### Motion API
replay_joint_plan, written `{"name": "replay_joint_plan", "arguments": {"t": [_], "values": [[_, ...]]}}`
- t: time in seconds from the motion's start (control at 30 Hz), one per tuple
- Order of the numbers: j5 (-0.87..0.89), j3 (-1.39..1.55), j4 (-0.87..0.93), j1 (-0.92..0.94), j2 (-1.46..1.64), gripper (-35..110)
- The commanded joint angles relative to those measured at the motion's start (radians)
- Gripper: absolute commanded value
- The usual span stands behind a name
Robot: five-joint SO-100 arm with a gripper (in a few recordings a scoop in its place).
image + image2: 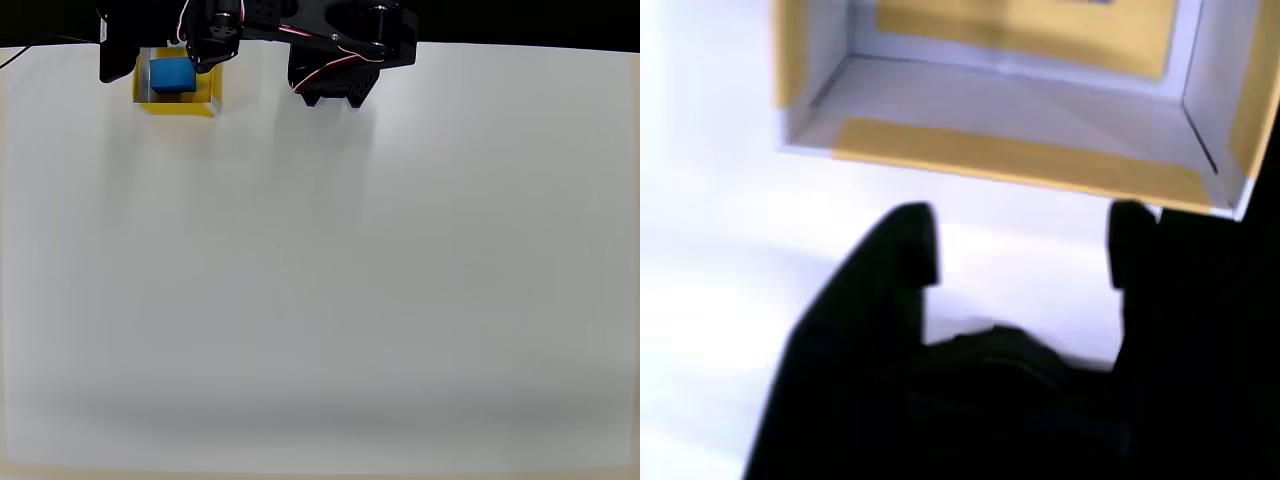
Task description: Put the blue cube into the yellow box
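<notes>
Overhead view: the blue cube sits inside the yellow box, upper left of the frame, close to the table's far edge. Cube fills most of the box's visible floor, roughly centred, faces about square with the box walls. The box's top edge is partly covered by the black arm, which runs along the top of the frame from upper left to just right of centre. Red and white wires loop across the arm body. White table takes up the rest of the frame, with only a soft shadow band near the bottom.

Wrist view: the gripper sits in the lower half of the frame, jaws part open with nothing between them. Left fingertip is a rounded black lobe at centre left; right fingertip is a narrower black stub at centre right. White table surface shows through the gap. The yellow box lies across the top of the frame, just beyond the fingertips, not touching them. Its near wall shows a yellow band along the rim, pale grey-white inner walls behind it, and more yellow at the very top edge. View is blurred, so I can't make out the cube here.

Gripper is clear of the box and holds nothing; the cube rests in the box.
</notes>
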Motion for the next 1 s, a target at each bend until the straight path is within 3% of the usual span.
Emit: {"name": "replay_joint_plan", "arguments": {"t": [0.0,0.3,0.5,0.77,0.97], "values": [[0.018,-0.028,-0.048,-0.115,0.138,14],[0.127,0.098,-0.195,-0.555,0.298,18],[0.156,0.273,-0.314,-0.888,0.463,13],[0.195,0.44,-0.236,-1.356,0.643,0],[0.239,0.641,-0.124,-1.569,0.818,0]]}}
